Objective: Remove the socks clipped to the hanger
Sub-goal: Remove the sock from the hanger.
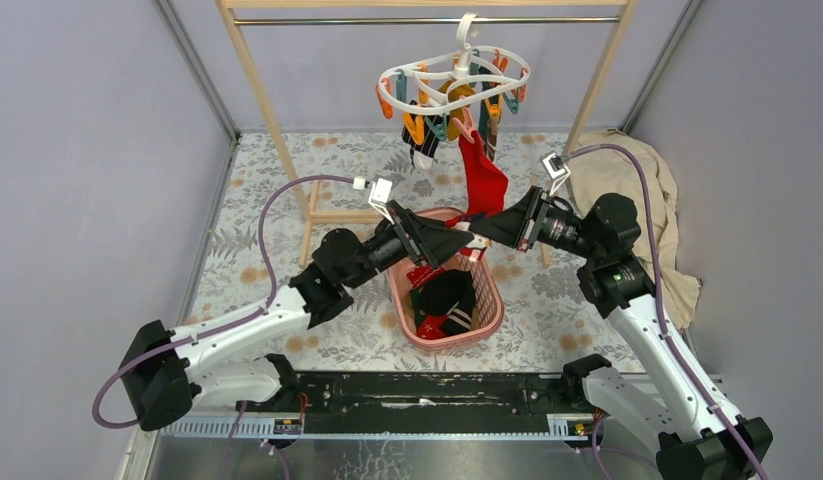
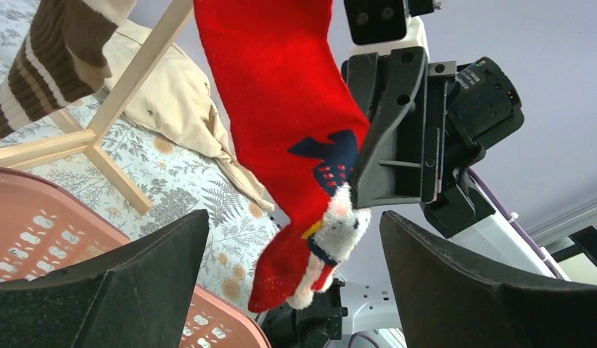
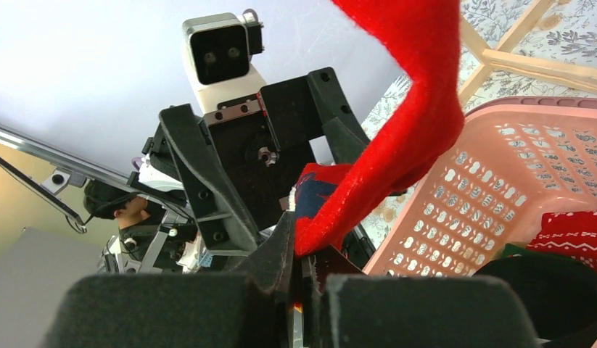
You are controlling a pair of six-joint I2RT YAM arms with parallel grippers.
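The white oval hanger (image 1: 457, 72) hangs from the wooden rack's rail with orange and teal clips. A red sock (image 1: 483, 182) hangs from it, still clipped at its top. My right gripper (image 1: 484, 229) is shut on the sock's toe end (image 3: 397, 167), jaws pressed together (image 3: 299, 243). My left gripper (image 1: 459, 240) is open, and the sock's white-and-navy patterned toe (image 2: 331, 232) hangs between its fingers (image 2: 157, 268) without touching them. Other socks stay clipped behind, one dark with white stripes (image 1: 423, 150). A brown-and-white striped sock (image 2: 48, 65) shows in the left wrist view.
A pink basket (image 1: 493, 296) stands below the grippers and holds a black sock (image 1: 445, 296) and red patterned fabric (image 1: 434, 324). The wooden rack (image 1: 257, 90) stands behind. A beige cloth (image 1: 637, 190) lies at the right by the wall.
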